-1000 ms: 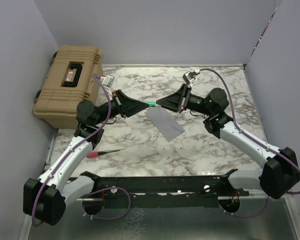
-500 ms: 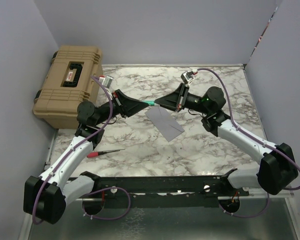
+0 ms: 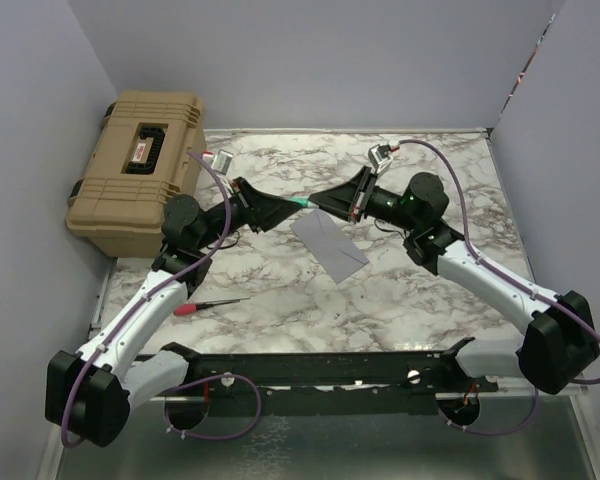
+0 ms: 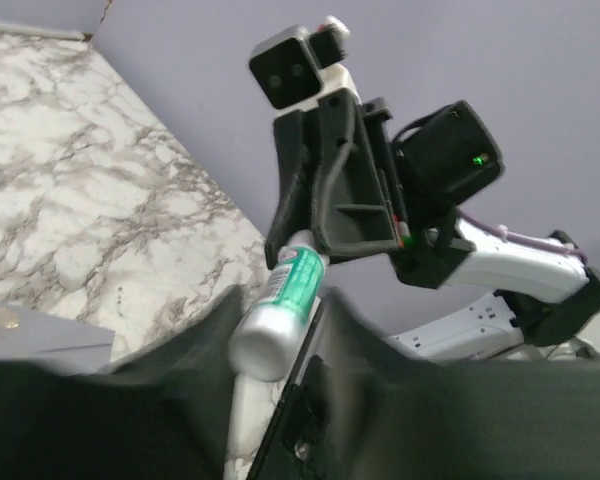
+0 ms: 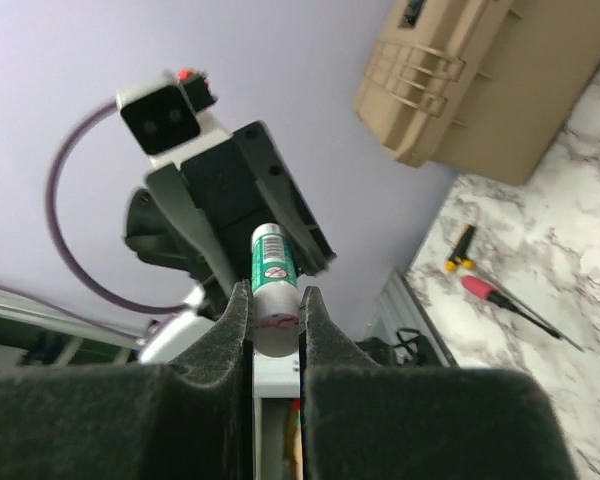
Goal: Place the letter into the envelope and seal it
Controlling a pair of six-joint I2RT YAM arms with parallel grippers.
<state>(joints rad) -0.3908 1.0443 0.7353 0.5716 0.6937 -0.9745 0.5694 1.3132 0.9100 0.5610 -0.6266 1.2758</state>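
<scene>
The grey-lilac envelope lies flat mid-table; its corner shows in the left wrist view. The peach letter is not visible in any view. A green-and-white glue stick hangs in the air above the envelope's far corner, held by my right gripper. My left gripper is opening around one end. My right gripper is shut on the other, white end. The two grippers face each other nose to nose.
A tan hard case stands at the back left. A red-handled screwdriver lies on the table near the left arm. Grey walls close in the sides and back. A black rail runs along the near edge.
Both arms shifted only slightly, the left elbow a little right. The glue stick stays held by the right gripper while the left lets go. The envelope has not moved.
</scene>
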